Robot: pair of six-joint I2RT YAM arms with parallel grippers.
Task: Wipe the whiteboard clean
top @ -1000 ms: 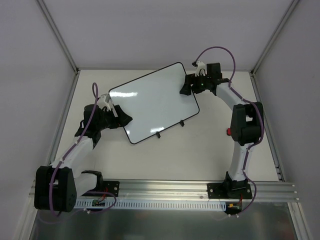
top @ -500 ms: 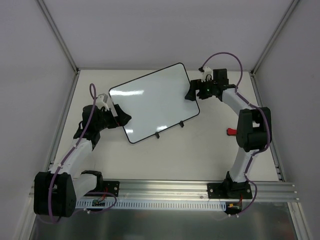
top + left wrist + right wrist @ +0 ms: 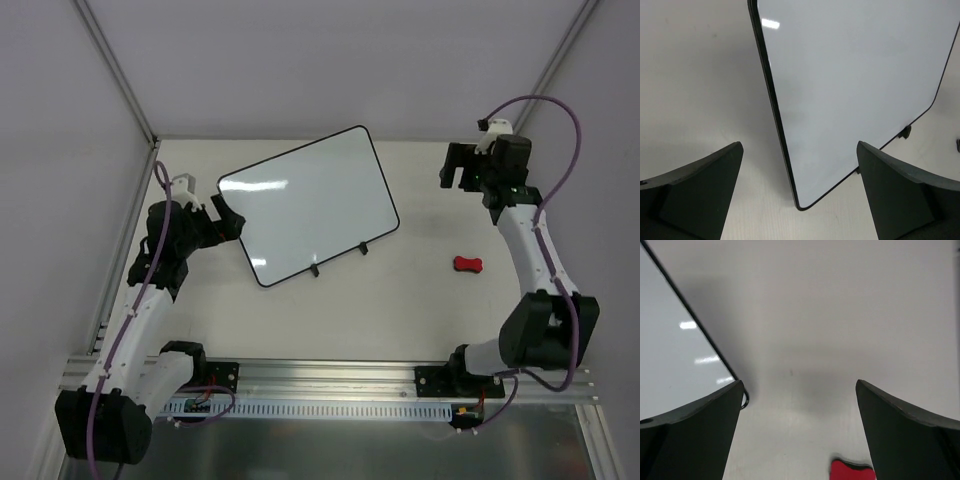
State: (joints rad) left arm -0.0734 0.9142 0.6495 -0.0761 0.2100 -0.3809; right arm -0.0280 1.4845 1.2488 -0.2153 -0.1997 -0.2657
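The whiteboard [image 3: 305,205] lies tilted on the table, glossy white with a black frame and two small black feet on its near edge; no writing shows on it. It also shows in the left wrist view [image 3: 855,75] and the right wrist view [image 3: 675,355]. My left gripper [image 3: 225,222] is open and empty just left of the board's left edge, with the board's corner between its fingers in the left wrist view [image 3: 800,145]. My right gripper [image 3: 452,170] is open and empty, right of the board and apart from it, as the right wrist view [image 3: 799,382] also shows.
A small red bone-shaped eraser [image 3: 467,264] lies on the table right of the board, just left of the right forearm; its top shows in the right wrist view [image 3: 852,471]. White walls close the back and sides. A metal rail [image 3: 330,380] runs along the near edge.
My right gripper has left the board's right edge and swung out to the right. My left gripper has risen and shifted slightly left at the board's left corner. The board stays put.
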